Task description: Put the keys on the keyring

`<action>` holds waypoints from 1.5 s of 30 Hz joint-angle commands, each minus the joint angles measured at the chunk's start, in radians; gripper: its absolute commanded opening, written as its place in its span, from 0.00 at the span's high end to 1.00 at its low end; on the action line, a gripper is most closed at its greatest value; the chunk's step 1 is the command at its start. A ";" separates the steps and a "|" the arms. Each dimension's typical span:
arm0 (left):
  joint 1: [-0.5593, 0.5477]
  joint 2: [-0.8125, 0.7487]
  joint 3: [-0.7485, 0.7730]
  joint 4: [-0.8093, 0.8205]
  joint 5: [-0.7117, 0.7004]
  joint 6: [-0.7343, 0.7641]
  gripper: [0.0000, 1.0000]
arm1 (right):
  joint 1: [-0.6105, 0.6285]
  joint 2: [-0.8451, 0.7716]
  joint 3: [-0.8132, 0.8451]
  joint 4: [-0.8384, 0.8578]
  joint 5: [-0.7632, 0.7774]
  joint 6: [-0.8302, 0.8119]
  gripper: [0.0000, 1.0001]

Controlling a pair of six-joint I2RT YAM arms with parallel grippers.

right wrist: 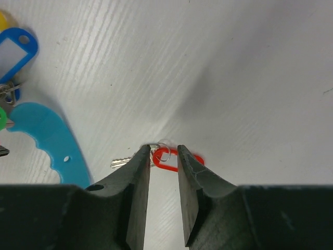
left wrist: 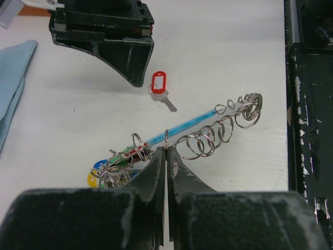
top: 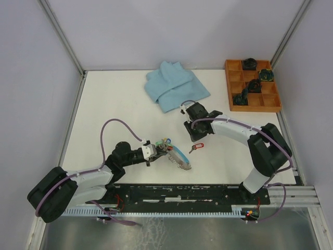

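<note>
The keyring (left wrist: 218, 133) is a grey wire coil with a light-blue segment (left wrist: 182, 125), lying low over the table. My left gripper (left wrist: 166, 150) is shut on one of its thin rings; in the top view the gripper (top: 159, 151) sits at the coil's (top: 179, 159) left end. Keys with green, blue and yellow tags (left wrist: 112, 169) bunch at that end. A red-tagged key (right wrist: 169, 158) lies loose on the table (top: 196, 148). My right gripper (right wrist: 164, 150) hovers just over it, open, jaws either side of the tag and its small ring.
A folded light-blue cloth (top: 174, 86) lies at the back centre. A wooden compartment tray (top: 227, 83) with dark objects stands at the back right. A black rail (top: 182, 192) runs along the near edge. White walls enclose the table.
</note>
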 commanded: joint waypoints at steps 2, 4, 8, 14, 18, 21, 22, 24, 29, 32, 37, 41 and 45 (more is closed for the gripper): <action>-0.002 0.006 0.043 0.041 0.024 -0.001 0.97 | -0.006 0.058 0.024 -0.032 -0.021 -0.014 0.65; -0.003 0.011 0.047 0.039 0.027 -0.001 0.97 | -0.005 0.073 0.021 -0.038 -0.020 -0.012 0.65; -0.003 0.012 0.051 0.032 0.026 -0.001 0.97 | -0.008 0.089 0.015 -0.035 -0.034 -0.003 0.66; -0.003 0.015 0.053 0.029 0.027 -0.002 0.97 | -0.008 0.101 0.020 -0.040 -0.061 -0.003 0.78; -0.002 0.012 0.055 0.025 0.026 -0.002 0.97 | -0.008 0.074 0.032 -0.058 -0.053 -0.009 0.90; -0.003 0.011 0.055 0.025 0.026 -0.002 0.97 | -0.009 0.030 0.049 -0.087 -0.025 -0.019 0.99; -0.003 0.011 0.055 0.023 0.024 -0.003 0.97 | -0.009 0.012 0.055 -0.094 -0.017 -0.022 0.99; -0.003 0.009 0.055 0.023 0.023 -0.003 0.97 | -0.011 -0.022 0.065 -0.103 0.001 -0.027 0.99; -0.002 0.006 0.055 0.023 0.016 -0.003 0.97 | -0.012 -0.094 0.055 -0.036 0.061 -0.057 0.99; -0.003 0.004 0.054 0.023 0.012 -0.003 0.97 | -0.012 -0.127 0.014 0.065 0.055 -0.077 0.99; -0.002 -0.001 0.049 0.030 -0.002 -0.006 0.97 | -0.012 -0.178 -0.136 0.310 -0.002 -0.086 1.00; -0.002 0.002 0.048 0.039 -0.007 -0.008 0.97 | -0.013 -0.188 -0.264 0.535 -0.021 -0.081 0.99; -0.002 0.001 0.045 0.045 -0.011 -0.011 0.97 | -0.013 -0.178 -0.418 0.787 -0.036 -0.059 0.99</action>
